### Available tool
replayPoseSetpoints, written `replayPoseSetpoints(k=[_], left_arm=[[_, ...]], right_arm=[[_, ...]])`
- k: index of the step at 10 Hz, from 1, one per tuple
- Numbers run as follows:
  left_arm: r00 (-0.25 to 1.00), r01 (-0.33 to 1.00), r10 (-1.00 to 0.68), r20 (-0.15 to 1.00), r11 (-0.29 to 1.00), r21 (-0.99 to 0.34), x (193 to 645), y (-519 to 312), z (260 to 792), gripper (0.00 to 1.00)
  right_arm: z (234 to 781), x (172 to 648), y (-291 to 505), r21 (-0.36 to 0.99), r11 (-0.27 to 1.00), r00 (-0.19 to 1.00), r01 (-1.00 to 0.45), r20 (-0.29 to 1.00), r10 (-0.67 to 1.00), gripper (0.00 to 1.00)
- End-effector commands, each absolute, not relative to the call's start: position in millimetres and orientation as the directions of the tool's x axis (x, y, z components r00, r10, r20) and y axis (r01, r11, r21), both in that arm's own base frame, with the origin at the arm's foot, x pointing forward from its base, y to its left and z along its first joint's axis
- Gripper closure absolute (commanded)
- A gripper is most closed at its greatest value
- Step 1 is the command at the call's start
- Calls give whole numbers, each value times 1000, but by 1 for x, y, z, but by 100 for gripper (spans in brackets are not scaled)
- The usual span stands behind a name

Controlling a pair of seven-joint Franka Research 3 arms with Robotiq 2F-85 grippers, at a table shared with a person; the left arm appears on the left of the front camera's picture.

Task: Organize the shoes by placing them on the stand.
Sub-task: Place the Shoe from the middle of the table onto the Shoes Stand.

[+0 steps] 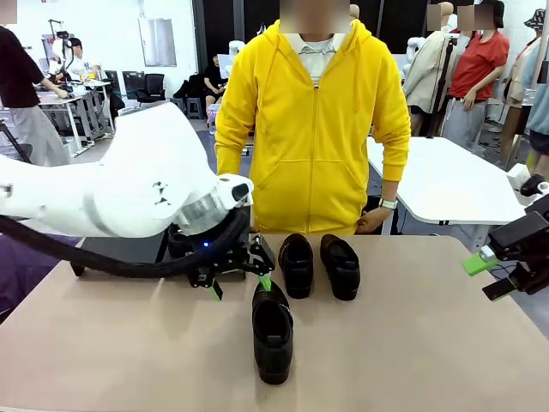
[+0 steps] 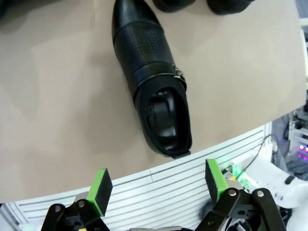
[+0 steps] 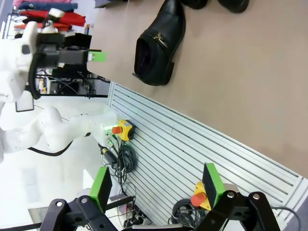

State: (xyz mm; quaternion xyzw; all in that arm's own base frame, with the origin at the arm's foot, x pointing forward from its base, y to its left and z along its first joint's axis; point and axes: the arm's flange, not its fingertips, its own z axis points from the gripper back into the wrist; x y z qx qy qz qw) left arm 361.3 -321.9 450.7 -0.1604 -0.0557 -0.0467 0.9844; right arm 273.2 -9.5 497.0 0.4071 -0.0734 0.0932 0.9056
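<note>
Shoes: lone loafer point(image 1: 273, 335) point(image 2: 151, 91) point(image 3: 156, 48), black, lies on the counter point(image 1: 412, 343), toe toward the person point(image 1: 313, 129). A second loafer point(image 1: 297, 264) and a third loafer point(image 1: 340, 266) stand side by side just beyond its toe. Left tool point(image 1: 240, 286) point(image 2: 158, 187): fingers apart, empty, near the lone loafer's toe, on its left. Right tool point(image 1: 487, 276) point(image 3: 156, 185): fingers apart, empty, well apart from the lone loafer, at the counter's right edge.
</note>
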Motion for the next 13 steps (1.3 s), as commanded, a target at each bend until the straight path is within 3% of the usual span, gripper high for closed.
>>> replayPoseSetpoints(k=[1, 3, 6, 13], left_arm=[[983, 129, -78, 168, 939, -319, 349, -315, 463, 0], [983, 129, -78, 168, 939, -319, 349, -315, 463, 0], [999, 40, -32, 41, 973, -226, 380, -333, 431, 0], [998, -62, 61, -10, 977, -206, 403, -354, 373, 0]], right_arm=[[499, 276, -11, 726, 639, 965, -254, 229, 124, 0], [499, 276, -11, 726, 639, 965, -254, 229, 124, 0], [499, 276, -11, 726, 639, 965, -254, 229, 124, 0], [499, 276, -11, 726, 639, 965, -254, 229, 124, 0]])
